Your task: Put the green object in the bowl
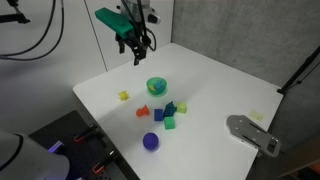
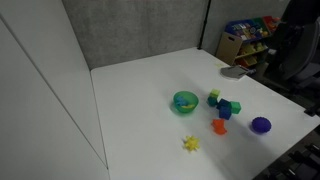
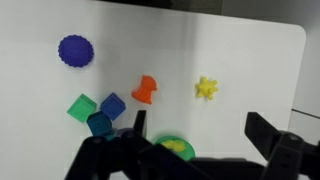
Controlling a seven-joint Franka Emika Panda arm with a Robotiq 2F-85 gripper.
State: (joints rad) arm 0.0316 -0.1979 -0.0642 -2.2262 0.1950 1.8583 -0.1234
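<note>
The gripper (image 1: 137, 55) hangs high over the far side of the table (image 1: 220, 80), fingers spread and holding nothing; the green block (image 3: 80, 107) lies well below and nearer, beside the blue blocks (image 3: 112, 104), beyond the bowl (image 3: 175, 147).

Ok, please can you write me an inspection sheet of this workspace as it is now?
Surface: white table, flat, no spill seen.
Job's things: small round green bowl upright; green toy cube outside it, beside a blue cube.
Clutter: red toy, yellow star, round purple toy, grey flat device at the table edge.
Grippers: Robotiq gripper above the table, jaws open, empty.
Cables: black cables hang away from the table.
Surroundings: grey wall, shelf of colourful boxes.
</note>
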